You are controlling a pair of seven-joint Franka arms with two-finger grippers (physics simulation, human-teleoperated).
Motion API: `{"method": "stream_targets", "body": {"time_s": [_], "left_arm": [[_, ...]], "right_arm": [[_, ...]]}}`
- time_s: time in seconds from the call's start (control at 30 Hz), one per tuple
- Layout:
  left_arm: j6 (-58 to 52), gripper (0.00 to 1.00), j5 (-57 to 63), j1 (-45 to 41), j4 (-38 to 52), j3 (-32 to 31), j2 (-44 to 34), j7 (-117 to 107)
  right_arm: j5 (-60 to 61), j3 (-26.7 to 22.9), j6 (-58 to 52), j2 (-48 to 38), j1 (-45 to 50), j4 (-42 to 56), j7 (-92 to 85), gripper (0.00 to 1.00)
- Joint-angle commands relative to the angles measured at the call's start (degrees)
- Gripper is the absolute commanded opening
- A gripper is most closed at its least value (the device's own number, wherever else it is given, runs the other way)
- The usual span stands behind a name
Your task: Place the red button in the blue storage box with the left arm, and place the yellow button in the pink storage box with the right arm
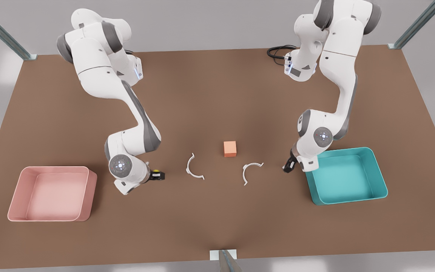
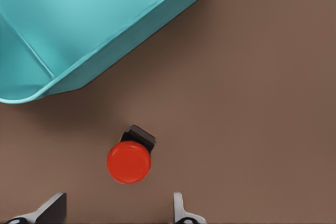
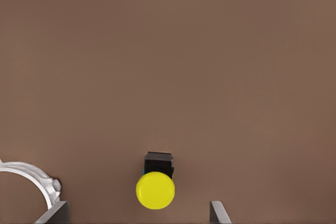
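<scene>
Beside the blue storage box (image 1: 346, 175), on the front view's right, the left gripper (image 1: 288, 166) hung low over the brown worktop (image 1: 217, 94). Its wrist view showed the red button (image 2: 129, 161) lying between spread jaws that held nothing, the box wall near it. On the front view's left, the right gripper (image 1: 157, 175) sat low beside the pink storage box (image 1: 51, 193), its jaws likewise apart and empty around the yellow button (image 3: 155, 190).

Each button looked small, rigid and light: a smooth domed cap on a squat black base. The rounded caps would probably slip under the pads, so the flat-sided black base seemed the surer place to pinch, low and square.

Two white curved pieces (image 1: 195, 167) and an orange cube (image 1: 230, 148) lay between the arms.
</scene>
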Motion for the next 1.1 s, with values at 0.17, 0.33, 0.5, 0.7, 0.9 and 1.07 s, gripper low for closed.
{"method": "stream_targets", "body": {"time_s": [0.17,0.33,0.5,0.7,0.9,1.07], "left_arm": [[4.4,1.0,0.3,0.4,0.0,1.0,3.2,-31.3],[5.2,0.91,0.3,0.3,0.1,1.0,4.4,-31.2],[5.5,0.58,1.1,0.2,0.2,1.0,4.8,-31.2],[5.5,0.5,2.2,0.1,0.4,1.0,4.8,-31.1],[-6.3,0.48,3.7,0.5,5.1,1.4,0.2,-30.9],[-18.4,0.48,3.6,0.7,10.7,8.5,-2.2,-12.4]], "right_arm": [[-0.8,0.0,9.6,1.5,1.1,-5.4,21.8,1.0],[-0.9,0.0,11.2,2.0,0.6,-5.8,21.7,1.0],[-0.9,0.0,12.3,2.7,0.6,-5.7,21.0,1.0],[-0.8,0.0,14.1,3.7,0.3,-7.8,19.4,1.0],[-0.8,0.0,15.3,3.8,0.1,-9.2,19.4,1.0],[-0.5,0.3,17.0,3.5,1.1,-11.4,20.1,1.0]]}}
